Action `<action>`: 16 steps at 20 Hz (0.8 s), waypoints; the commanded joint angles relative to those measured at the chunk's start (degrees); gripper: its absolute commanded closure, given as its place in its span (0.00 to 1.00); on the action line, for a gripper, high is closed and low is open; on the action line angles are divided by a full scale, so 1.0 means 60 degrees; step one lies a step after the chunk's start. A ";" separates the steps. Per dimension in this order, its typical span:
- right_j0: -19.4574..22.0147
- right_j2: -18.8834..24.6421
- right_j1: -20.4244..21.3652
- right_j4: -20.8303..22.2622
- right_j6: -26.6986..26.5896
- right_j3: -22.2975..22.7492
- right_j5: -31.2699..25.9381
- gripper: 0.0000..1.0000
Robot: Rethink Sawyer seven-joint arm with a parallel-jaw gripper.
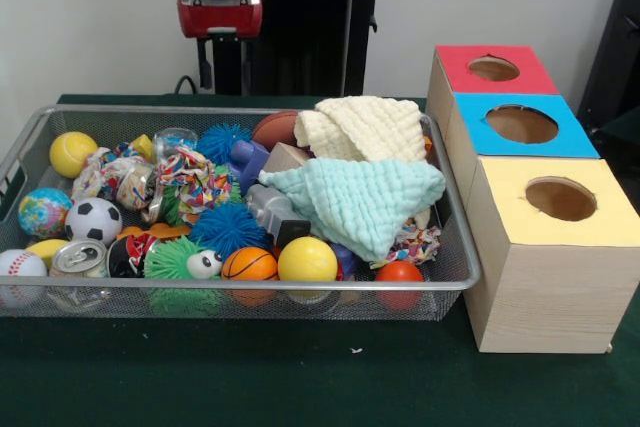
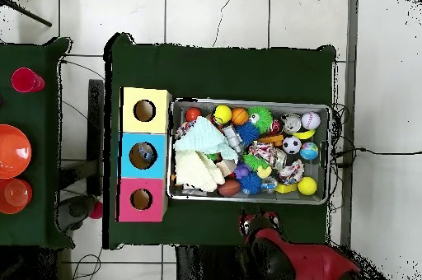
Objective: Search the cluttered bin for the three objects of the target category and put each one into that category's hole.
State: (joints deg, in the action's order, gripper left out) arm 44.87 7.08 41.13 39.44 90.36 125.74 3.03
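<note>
The wide shallow silver wire-mesh bin (image 1: 452, 209) sits on the dark green table (image 1: 300, 377), crowded with toys. At its right-hand end in the front view, a pale mint-green muslin cloth (image 1: 362, 199) lies draped over the heap, with a cream-yellow waffle-textured cloth (image 1: 365, 127) behind it, towards the robot. Along the near wall stand a yellow smooth ball (image 1: 307, 260), a small orange basketball (image 1: 248, 264), a green spiky ball with googly eyes (image 1: 183, 261), a silver drink can (image 1: 79, 258) and a white baseball (image 1: 20, 265). Further in are a black-and-white football (image 1: 93, 220), a blue globe ball (image 1: 44, 211), a yellow tennis ball (image 1: 73, 153), two blue spiky balls and a multicoloured knotted rope toy (image 1: 195, 187).

One small see-through plastic bottle (image 1: 174, 138) shows near the far wall, left of centre (its clear top peeks out among the toys); I cannot make out any others from these views.

Just beside the bin's right end stands the pale wooden box (image 1: 545, 287) with three painted tops. The round dark hole in the bright blue square surround (image 1: 521, 124) is the middle one, between the red-surround hole (image 1: 493, 68) and the yellow-surround hole (image 1: 560, 198).

The red and black arm (image 1: 220, 7) is drawn back behind the bin, above the far wall. The tool is visible, and it is open and empty.
</note>
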 commanded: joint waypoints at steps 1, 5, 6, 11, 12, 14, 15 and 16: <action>0.0454 0.0329 -0.0557 0.0319 0.1150 -0.0775 0.0612 0.00; 0.0454 0.0267 -0.0759 0.0397 0.1080 -0.0960 0.0763 0.00; 0.0469 0.0280 -0.0779 0.0397 0.1072 -0.0981 0.0773 0.00; 0.0656 0.0401 -0.0403 0.0407 0.0928 -0.0852 0.0418 0.00; 0.0690 0.0446 -0.0263 0.0417 0.0865 -0.0840 0.0280 0.00; 0.0726 0.0536 -0.0160 0.0517 0.0718 -0.0881 0.0148 0.00; 0.0695 0.0480 -0.0193 0.0568 0.0721 -0.0933 0.0235 0.00; 0.0707 0.0485 -0.0213 0.0557 0.0752 -0.0961 0.0273 0.00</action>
State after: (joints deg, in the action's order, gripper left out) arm 48.15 6.94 39.43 40.14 90.36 125.72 3.03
